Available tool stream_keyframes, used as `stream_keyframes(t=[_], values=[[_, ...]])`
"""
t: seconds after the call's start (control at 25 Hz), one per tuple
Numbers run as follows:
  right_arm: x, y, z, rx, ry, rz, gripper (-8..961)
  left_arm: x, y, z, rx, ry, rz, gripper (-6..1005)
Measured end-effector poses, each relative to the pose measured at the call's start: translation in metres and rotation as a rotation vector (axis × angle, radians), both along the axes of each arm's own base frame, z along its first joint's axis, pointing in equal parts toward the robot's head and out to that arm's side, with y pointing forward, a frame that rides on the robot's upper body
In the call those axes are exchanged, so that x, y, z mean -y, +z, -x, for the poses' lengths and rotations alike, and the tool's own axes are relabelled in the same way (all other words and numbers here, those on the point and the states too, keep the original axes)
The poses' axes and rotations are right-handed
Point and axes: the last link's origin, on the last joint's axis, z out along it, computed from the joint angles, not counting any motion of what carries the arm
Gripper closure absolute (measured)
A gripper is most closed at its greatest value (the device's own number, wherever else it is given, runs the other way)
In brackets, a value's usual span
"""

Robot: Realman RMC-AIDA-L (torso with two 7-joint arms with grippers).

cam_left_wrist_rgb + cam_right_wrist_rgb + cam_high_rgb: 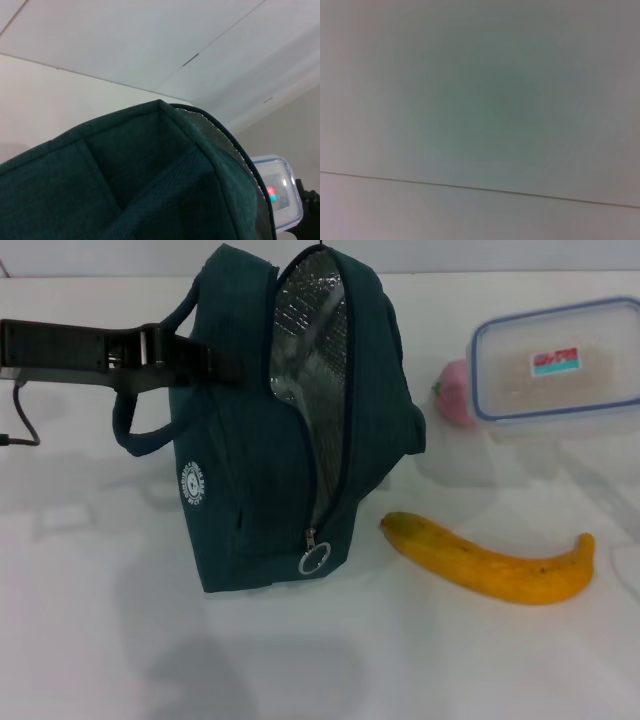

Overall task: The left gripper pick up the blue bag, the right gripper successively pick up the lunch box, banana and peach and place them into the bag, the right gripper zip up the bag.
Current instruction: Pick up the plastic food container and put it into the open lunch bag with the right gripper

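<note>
The banana (495, 568) lay on the table (100, 640) beside the blue bag (250, 490), unzipped, only foil lining showing. My left end effector (205, 360) gripped its handle. The lunch box (560, 360) hung above a peach (455, 395).

My left gripper (185, 358) reaches the blue bag (270, 470) at its handles, but the fingertips sit against the dark fabric and I cannot tell whether they are clamped; my left wrist view is mostly filled by the bag's cloth. The peach (455, 395) is half hidden behind the lunch box (555, 365), whose far corner is cut by the head view's right edge. My right gripper appears only at the right edge of my left wrist view, and its wrist view shows only a blurred pale surface
</note>
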Motion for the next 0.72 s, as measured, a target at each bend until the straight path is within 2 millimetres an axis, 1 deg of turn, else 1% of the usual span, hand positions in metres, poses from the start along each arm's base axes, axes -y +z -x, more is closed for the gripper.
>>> stream_keyframes(t=[0.48, 0.72], values=[[-0.002, 0.013, 0.012, -0.086, 0.066, -0.041, 797, -0.001, -0.002, -0.002, 0.004, -0.003, 0.005, 950], [-0.012, 0.012, 0.029, -0.112, 0.132, -0.043, 790, -0.002, -0.005, -0.003, -0.001, -0.008, 0.014, 950]])
